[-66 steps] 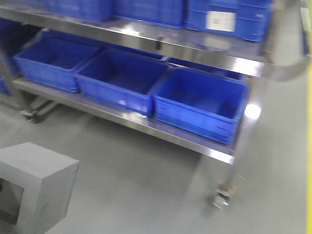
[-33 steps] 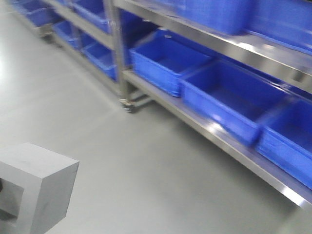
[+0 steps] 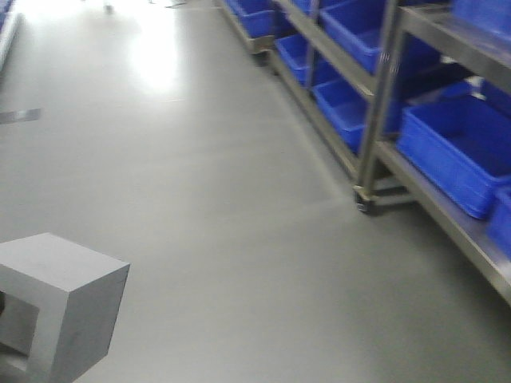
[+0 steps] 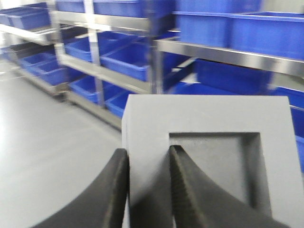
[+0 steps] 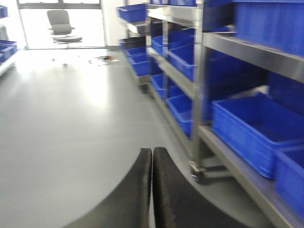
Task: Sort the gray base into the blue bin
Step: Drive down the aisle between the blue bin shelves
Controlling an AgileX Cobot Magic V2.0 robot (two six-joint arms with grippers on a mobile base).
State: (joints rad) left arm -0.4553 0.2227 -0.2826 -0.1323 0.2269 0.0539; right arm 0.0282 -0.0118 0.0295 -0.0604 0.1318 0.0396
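Here, the left pincer (image 4: 147,154) clamps one wall of the matte light-gray cube-like block (image 4: 209,118), with one finger outside and one in its square recess, at near left above the gray floor (image 3: 200,159). The right pincer (image 5: 152,154) is closed and empty. A deep bright-blue plastic bin (image 3: 451,148) sits at right on the steel rack (image 3: 375,104), well apart from the block.

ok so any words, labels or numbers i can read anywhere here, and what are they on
None can be read in these views.
The gray block in the left gripper: plain faces, no print.
The blue bins and steel shelves: no label or number shows, though the pictures are blurred.
The floor: only a dark strip at the left, no writing on it that can be made out.
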